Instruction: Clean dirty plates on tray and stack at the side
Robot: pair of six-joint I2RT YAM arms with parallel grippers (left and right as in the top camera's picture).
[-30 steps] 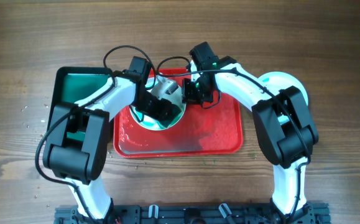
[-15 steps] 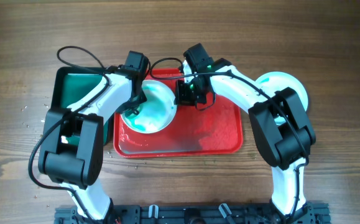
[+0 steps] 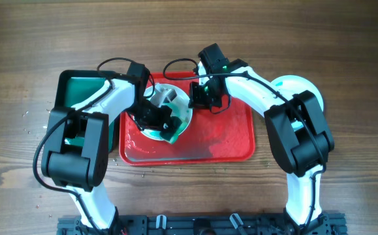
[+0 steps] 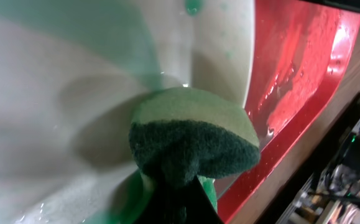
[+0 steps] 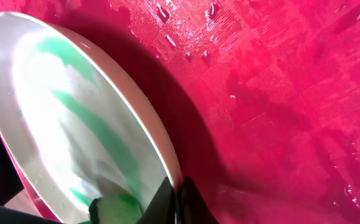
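A white plate [image 3: 174, 96] with teal-green smears stands tilted on its edge on the red tray [image 3: 221, 140]. My right gripper [image 3: 194, 99] is shut on the plate's rim [image 5: 167, 155]; its fingers [image 5: 180, 196] pinch the edge. My left gripper [image 3: 168, 123] is shut on a green sponge [image 4: 192, 134] and presses it on the plate's face [image 4: 61, 106]. The sponge also shows low in the right wrist view [image 5: 114, 208]. Another white plate [image 3: 301, 88] lies on the table right of the tray, partly under my right arm.
A smaller dark green tray [image 3: 78, 91] lies left of the red tray, close under my left arm. The red tray's floor [image 5: 279, 106] is wet. Small crumbs dot the wooden table [image 3: 25, 117] at the left.
My left gripper with the sponge swung from the plate's left rim back across its face toward the lower right. The right gripper kept its hold on the rim and stayed still.
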